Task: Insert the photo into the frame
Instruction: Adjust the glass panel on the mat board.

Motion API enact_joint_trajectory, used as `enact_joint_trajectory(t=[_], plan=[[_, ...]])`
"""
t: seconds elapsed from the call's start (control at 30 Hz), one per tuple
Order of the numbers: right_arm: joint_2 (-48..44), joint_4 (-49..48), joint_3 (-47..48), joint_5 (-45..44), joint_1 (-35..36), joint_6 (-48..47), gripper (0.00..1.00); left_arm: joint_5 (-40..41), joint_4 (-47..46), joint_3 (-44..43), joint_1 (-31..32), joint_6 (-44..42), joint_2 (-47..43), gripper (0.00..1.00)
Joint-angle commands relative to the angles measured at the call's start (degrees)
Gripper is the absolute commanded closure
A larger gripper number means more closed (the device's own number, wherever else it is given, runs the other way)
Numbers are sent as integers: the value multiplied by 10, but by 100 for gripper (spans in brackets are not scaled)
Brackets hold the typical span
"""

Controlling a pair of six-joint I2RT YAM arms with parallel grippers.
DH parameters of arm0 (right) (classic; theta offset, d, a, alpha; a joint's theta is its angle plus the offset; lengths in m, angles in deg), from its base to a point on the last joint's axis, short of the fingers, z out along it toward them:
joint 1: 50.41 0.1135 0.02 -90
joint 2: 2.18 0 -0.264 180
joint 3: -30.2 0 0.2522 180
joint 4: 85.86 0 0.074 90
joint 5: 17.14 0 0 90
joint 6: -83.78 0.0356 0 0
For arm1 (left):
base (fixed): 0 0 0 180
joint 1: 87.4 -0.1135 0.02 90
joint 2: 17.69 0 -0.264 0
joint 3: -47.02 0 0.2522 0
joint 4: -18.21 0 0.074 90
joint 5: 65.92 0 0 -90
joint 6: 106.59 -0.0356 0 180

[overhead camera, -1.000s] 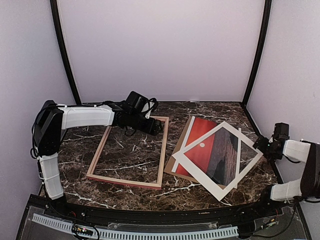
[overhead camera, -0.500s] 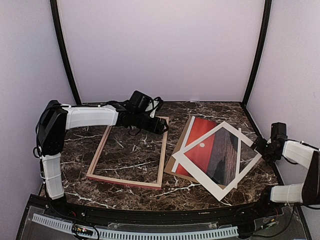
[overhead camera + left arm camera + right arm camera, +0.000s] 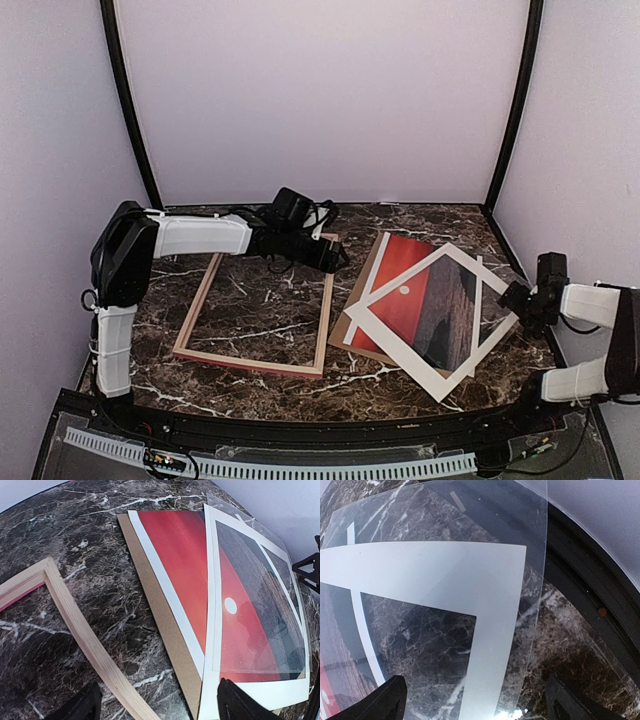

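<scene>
The frame lies flat on the left of the marble table, pale wood side up; its rail crosses the left wrist view. The photo, red sky with a white sun, lies tilted at centre right on a brown backing board, partly under a white mat board and a clear sheet. In the left wrist view the photo shows beside the mat board. My left gripper hovers open over the gap between frame and backing board. My right gripper stands open over the mat board's right corner.
The clear sheet overhangs the mat toward the black table edge and the right wall. The backing board sticks out left of the photo. Bare marble lies in front of frame and stack.
My left arm has swung right, from the frame's far right corner to the gap beside the photo stack. My right gripper has edged down and left toward the mat's corner.
</scene>
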Motion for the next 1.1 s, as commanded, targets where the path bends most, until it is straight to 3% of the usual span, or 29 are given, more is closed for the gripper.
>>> enact_joint_trajectory(t=[0.0,0.27,0.5,0.77,1.07], plan=[[40,-23,1,39,7,-16,3,-53,-13,-42,9,2,35,16],[153,-36,67,52,54,-63,5,-66,41,-179,46,-25,130,15],[261,-38,169,69,128,-118,7,-29,94,-256,55,37,200,17],[315,-42,258,95,166,-172,6,-9,150,-231,66,58,202,21],[346,-38,305,92,165,-155,6,-104,142,-105,106,54,117,42]])
